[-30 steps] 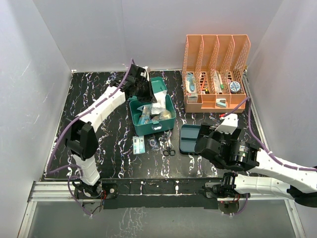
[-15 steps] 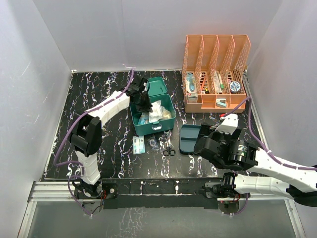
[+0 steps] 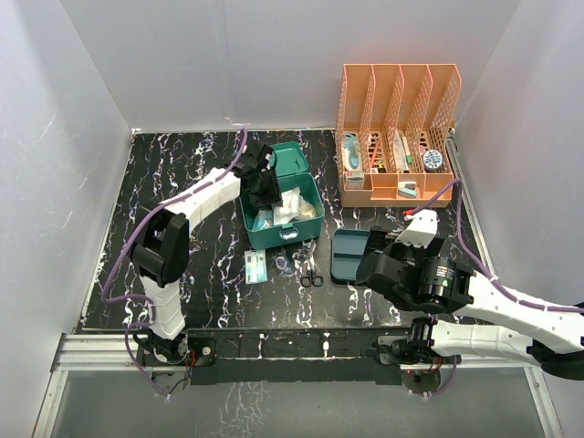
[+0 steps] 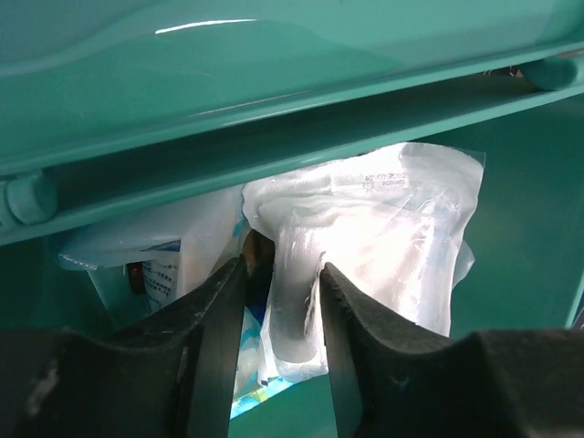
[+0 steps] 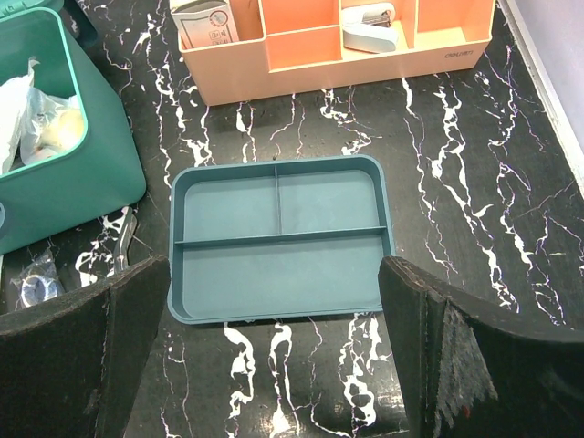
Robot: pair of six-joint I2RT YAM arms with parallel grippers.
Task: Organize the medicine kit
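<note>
The teal medicine kit stands open at mid-table, its lid tipped back, with clear packets and a yellowish item inside. My left gripper reaches into the kit's left side. In the left wrist view its jaws stand a little apart around a fold of a clear plastic packet, with a gap at the left finger, under the kit's lid edge. My right gripper hangs wide open and holds nothing, above the near edge of a blue-grey compartment tray.
An orange mesh file rack with small supplies stands at the back right. Scissors, a small roll and a flat packet lie in front of the kit. The tray lies right of them. White walls enclose the table.
My left gripper has come down into the kit's left side, and its jaws have parted from shut. The right arm has not moved.
</note>
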